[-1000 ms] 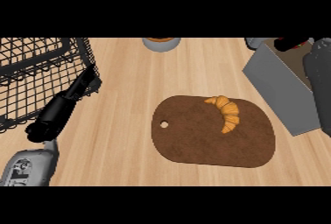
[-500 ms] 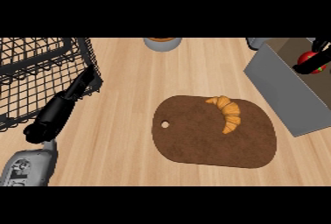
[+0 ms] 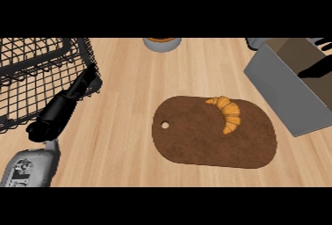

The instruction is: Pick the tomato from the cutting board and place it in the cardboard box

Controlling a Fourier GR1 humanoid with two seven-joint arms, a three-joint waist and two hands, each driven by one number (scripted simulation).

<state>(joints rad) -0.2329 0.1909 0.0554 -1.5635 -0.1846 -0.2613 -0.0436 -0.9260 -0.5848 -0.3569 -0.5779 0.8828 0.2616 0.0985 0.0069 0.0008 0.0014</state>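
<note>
The brown cutting board (image 3: 207, 140) lies at the middle of the wooden counter, with an orange croissant (image 3: 227, 114) on its far right part. No tomato shows on the board or anywhere else. The cardboard box (image 3: 282, 94) stands at the right edge, grey outside and brown inside. Black parts of my right hand (image 3: 316, 69) show over the box's inside at the frame's edge; most of that hand is cut off. My left hand (image 3: 65, 105) lies closed and still on the counter at the left, against the wire basket.
A black wire basket (image 3: 32, 72) fills the upper left corner. A grey bowl (image 3: 162, 44) with something orange in it stands at the far edge. Bare counter lies between the basket and the board.
My right hand went from the box's far corner down into the box. Half a second ago a red tomato showed in it; now the tomato is out of sight. The left hand stayed put.
</note>
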